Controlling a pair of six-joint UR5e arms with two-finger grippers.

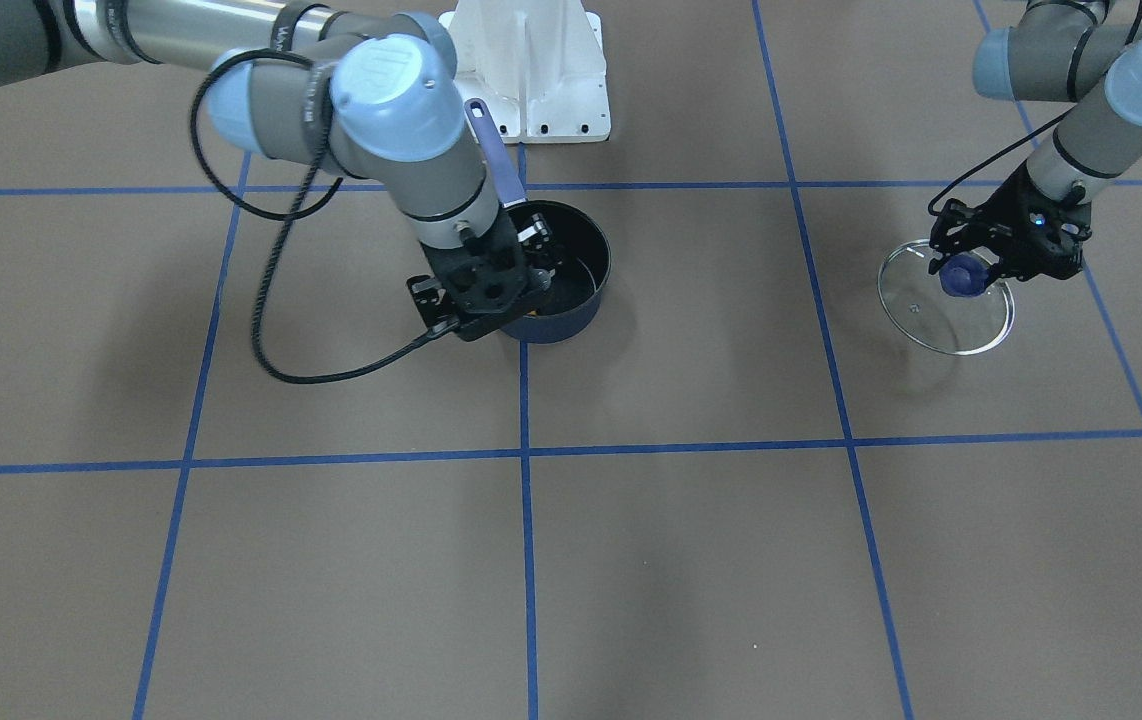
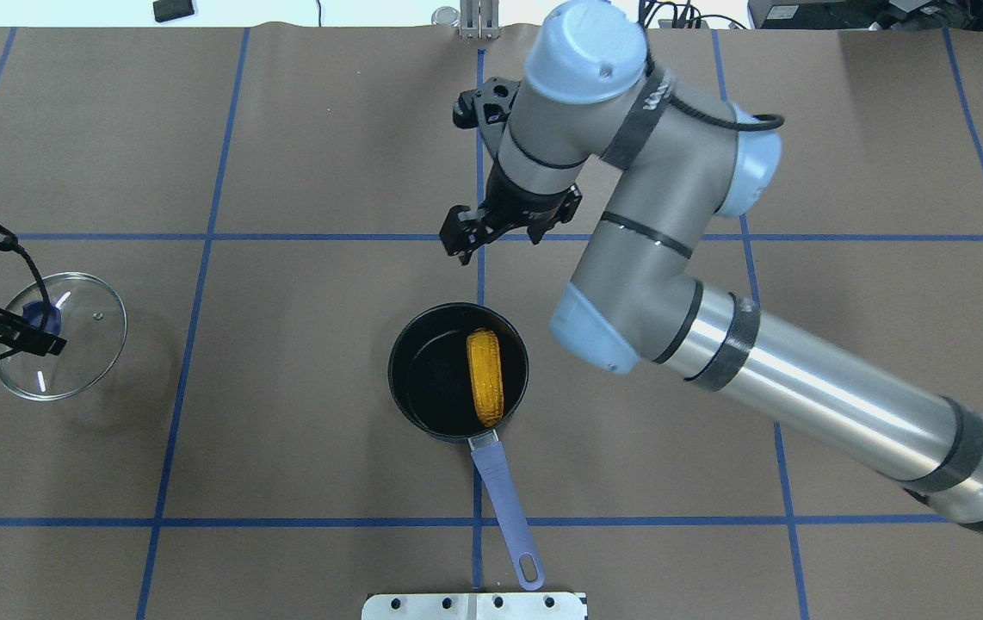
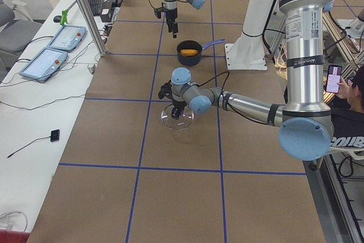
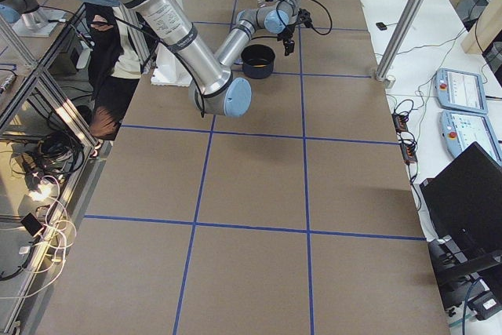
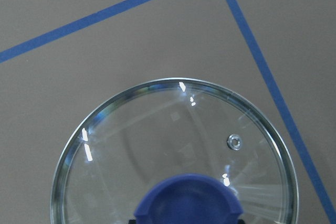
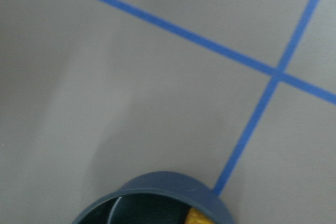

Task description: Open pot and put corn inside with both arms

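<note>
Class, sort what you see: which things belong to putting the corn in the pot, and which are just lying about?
Belong to the job: pot, corn, lid, left tool, right tool.

Just lying about: control tablets, keyboard, small black device.

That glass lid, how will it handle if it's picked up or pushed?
The lid looks like clear glass with a metal rim, so it is probably rigid and breakable if dropped. Its smooth surface is likely slippery; the blue knob seems the safer hold. Being round, it might roll if set on edge.
</note>
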